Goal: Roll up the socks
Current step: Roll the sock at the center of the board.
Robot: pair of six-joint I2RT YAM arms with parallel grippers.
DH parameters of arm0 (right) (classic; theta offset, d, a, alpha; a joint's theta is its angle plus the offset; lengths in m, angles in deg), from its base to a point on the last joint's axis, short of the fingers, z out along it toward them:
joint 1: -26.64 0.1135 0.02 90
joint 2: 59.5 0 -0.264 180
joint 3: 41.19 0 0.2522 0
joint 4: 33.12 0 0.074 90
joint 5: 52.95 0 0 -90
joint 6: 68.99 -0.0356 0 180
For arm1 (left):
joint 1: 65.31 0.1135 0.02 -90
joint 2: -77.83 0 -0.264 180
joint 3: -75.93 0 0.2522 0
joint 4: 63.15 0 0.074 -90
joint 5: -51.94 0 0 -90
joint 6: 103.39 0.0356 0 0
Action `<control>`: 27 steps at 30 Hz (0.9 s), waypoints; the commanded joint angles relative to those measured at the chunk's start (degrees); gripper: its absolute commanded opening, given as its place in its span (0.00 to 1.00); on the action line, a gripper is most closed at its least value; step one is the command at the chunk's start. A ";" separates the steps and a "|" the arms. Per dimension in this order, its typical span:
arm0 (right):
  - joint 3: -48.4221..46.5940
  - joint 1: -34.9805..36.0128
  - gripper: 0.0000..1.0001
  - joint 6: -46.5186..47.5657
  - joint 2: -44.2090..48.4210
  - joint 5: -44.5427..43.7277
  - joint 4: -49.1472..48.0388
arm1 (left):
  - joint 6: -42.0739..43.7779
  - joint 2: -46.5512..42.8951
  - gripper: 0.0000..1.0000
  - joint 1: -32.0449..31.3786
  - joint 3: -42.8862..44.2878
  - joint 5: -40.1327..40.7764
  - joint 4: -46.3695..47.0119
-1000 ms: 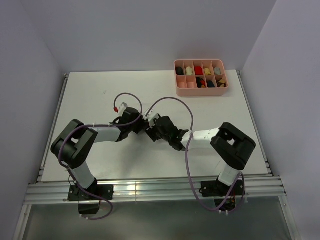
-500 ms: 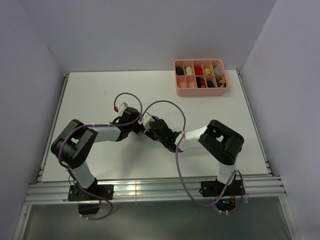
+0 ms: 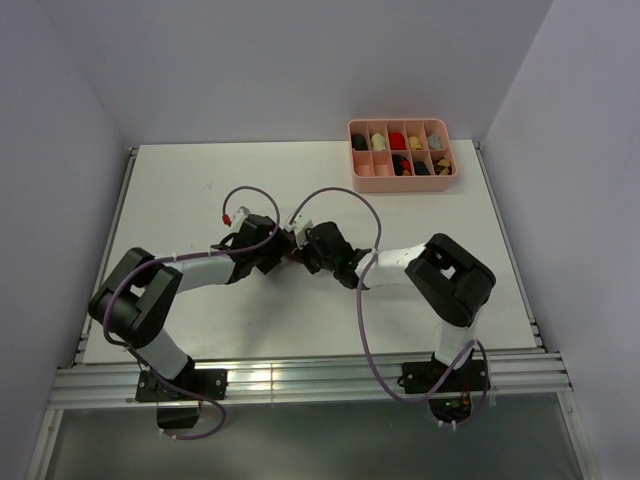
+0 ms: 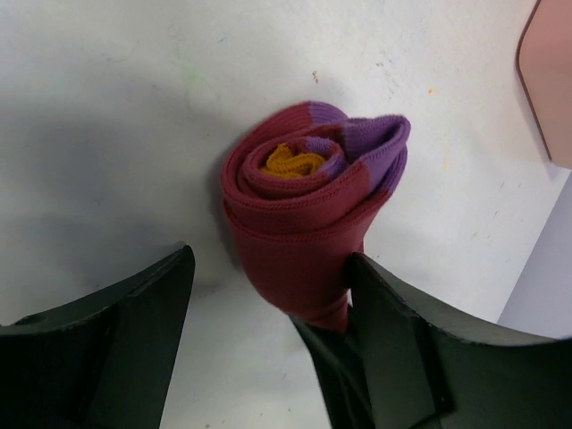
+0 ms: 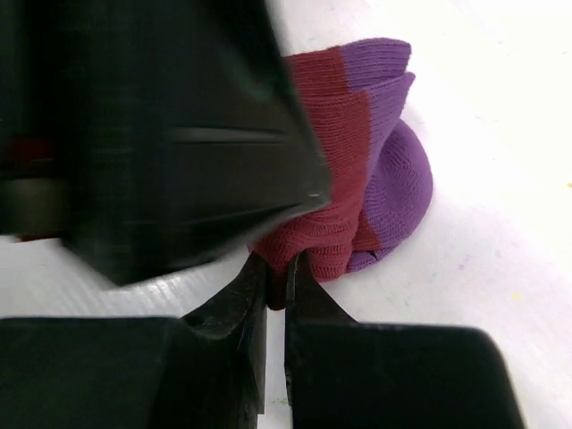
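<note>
A dark red and purple sock (image 4: pixel 308 214) lies rolled into a bundle on the white table (image 3: pixel 200 190), a yellow patch at its core. My left gripper (image 4: pixel 268 268) is open around the roll; its right finger (image 4: pixel 402 331) touches the red fabric, while the left finger (image 4: pixel 134 313) stands apart. In the right wrist view the sock (image 5: pixel 366 170) shows red and purple, and my right gripper (image 5: pixel 277 273) is shut on a fold of its red edge. From above, both grippers (image 3: pixel 283 250) (image 3: pixel 305 252) meet at the sock (image 3: pixel 292 257) mid-table.
A pink divided box (image 3: pixel 401 150) holding several rolled socks stands at the back right. The left gripper's black finger (image 5: pixel 179 134) fills the upper left of the right wrist view. Purple cables (image 3: pixel 340 200) loop above both wrists.
The right gripper has moved in toward the left one and shut on the sock's edge. The left gripper's jaws have spread wider around the roll.
</note>
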 commanded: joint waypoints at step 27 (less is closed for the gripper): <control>-13.19 -16.66 0.00 -23.44 -12.82 44.18 15.99 | -0.15 -6.35 0.78 2.16 -9.98 3.49 13.70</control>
